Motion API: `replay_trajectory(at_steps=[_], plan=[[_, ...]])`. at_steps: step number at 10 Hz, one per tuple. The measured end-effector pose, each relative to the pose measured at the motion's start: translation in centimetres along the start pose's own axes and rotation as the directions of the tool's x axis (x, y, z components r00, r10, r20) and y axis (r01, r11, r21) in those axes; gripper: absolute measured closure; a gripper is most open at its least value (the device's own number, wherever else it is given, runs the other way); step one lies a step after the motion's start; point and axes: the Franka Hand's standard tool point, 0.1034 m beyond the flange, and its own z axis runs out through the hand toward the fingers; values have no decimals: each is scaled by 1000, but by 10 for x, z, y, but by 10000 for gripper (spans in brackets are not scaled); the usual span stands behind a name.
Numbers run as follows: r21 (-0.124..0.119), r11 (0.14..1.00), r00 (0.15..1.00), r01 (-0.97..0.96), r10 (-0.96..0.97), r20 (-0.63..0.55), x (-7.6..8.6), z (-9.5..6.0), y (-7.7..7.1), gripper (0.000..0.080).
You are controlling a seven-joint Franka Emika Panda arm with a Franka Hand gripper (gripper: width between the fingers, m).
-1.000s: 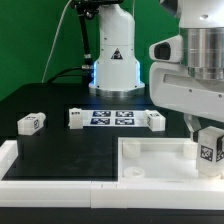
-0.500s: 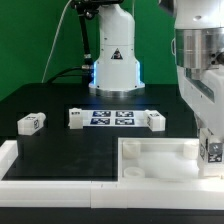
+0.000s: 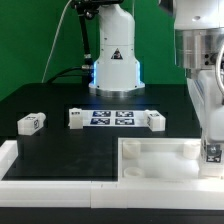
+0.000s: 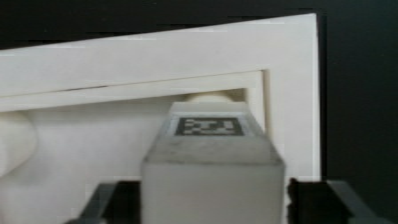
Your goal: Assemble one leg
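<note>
My gripper point(image 3: 210, 143) is opening around a white leg point(image 3: 213, 154) with a square tag. The leg is upright at the near corner of the white tray point(image 3: 150, 147), at the exterior view's right. In the wrist view the leg point(image 4: 210, 150) stands between the dark fingers point(image 4: 121, 205), its tagged end pointing at the corner socket inside the tray's rim point(image 4: 160, 50). I cannot tell whether the leg touches the socket. Three more legs lie on the black table: one point(image 3: 31, 123) at the exterior view's left, and two point(image 3: 76, 117) point(image 3: 153, 120) at the ends of the marker board.
The marker board point(image 3: 112, 118) lies flat mid-table. The arm's base point(image 3: 115, 60) stands behind it against a green backdrop. A white raised border point(image 3: 40, 168) runs along the table's near edge beside the tray.
The gripper has turned with the leg, in place at the tray's corner. The loose legs and the tray have not moved.
</note>
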Motion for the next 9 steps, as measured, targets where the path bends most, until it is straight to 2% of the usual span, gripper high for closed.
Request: replay_trajectory(at_steps=[1, 2, 3, 4, 5, 6, 8, 9], plan=[[-1, 1000, 1000, 18, -18, 1, -3, 0, 1, 315], [-1, 990, 990, 143, -143, 1, -5, 1, 1, 191], [1, 949, 949, 314, -314, 1, -5, 0, 0, 158], [2, 897, 897, 443, -443, 1, -5, -1, 0, 158], [2, 834, 834, 552, -552, 1, -4, -1, 0, 151], [1, 733, 733, 681, -681, -1, -3, -1, -1, 151], [-16, 568, 568, 823, -823, -9, -3, -2, -1, 150], [-26, 439, 439, 898, -898, -12, -4, -1, 0, 150]])
